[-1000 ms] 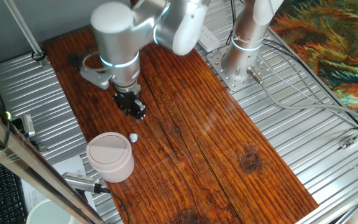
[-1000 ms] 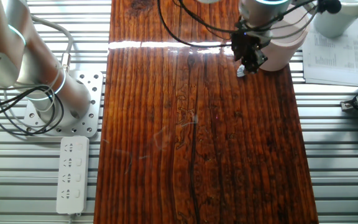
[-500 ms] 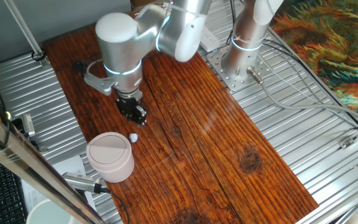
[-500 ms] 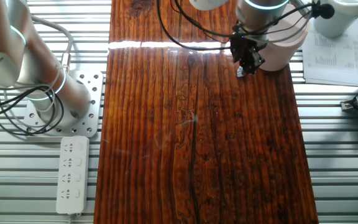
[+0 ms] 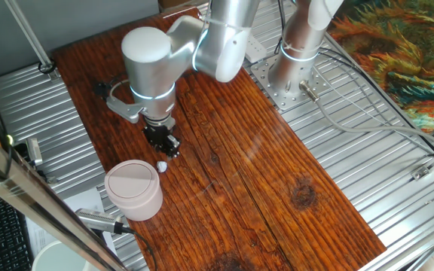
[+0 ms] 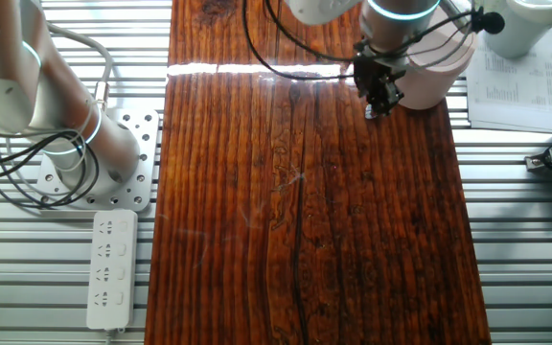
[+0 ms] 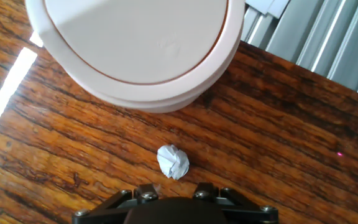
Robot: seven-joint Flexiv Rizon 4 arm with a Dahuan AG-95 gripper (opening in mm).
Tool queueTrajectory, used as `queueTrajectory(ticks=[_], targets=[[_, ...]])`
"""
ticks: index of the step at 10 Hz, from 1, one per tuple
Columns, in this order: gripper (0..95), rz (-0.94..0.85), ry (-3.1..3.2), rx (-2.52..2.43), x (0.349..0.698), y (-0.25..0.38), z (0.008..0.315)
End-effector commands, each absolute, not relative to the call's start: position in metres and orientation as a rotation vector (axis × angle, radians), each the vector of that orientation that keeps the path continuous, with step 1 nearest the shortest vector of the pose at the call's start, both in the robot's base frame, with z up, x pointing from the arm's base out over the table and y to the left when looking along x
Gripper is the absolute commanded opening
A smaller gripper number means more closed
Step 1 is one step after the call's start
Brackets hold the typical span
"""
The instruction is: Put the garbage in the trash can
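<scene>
A small white paper wad [image 7: 173,161] is seen lying on the dark wooden table [image 5: 277,173], just beside the pink bin [image 5: 133,189] but not touching it. In the hand view a strip of bare wood separates the wad from the bin's base [image 7: 154,102], and the wad sits just ahead of the black gripper body at the bottom edge. In one fixed view the same wad [image 5: 160,166] is found between the bin and the gripper [image 5: 169,147], which is held low over the wood with its fingers pointed down, near the wad. In the other fixed view the gripper [image 6: 381,96] is seen in front of the bin [image 6: 434,77], with the wad [image 6: 370,113] showing as a pale speck at its tip. The fingers are partly spread. Nothing is seen held between them. The bin's round lid [image 7: 135,31] is closed and level. Only one wad is visible. A white power strip [image 6: 110,268] lies on the metal slats, close beside the wooden table
</scene>
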State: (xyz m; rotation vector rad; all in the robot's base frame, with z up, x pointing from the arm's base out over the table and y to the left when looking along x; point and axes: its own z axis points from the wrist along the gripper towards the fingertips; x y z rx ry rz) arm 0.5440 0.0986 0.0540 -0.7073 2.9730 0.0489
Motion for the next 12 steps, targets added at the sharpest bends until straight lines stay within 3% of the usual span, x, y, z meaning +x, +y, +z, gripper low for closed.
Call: queueTrajectory(ticks=[1, 12], targets=[[38.0, 0.046, 2.952, -0.705, 0.549, 0.099, 0.051], [38.0, 0.03, 2.913, -0.697, 0.562, 0.107, 0.026]])
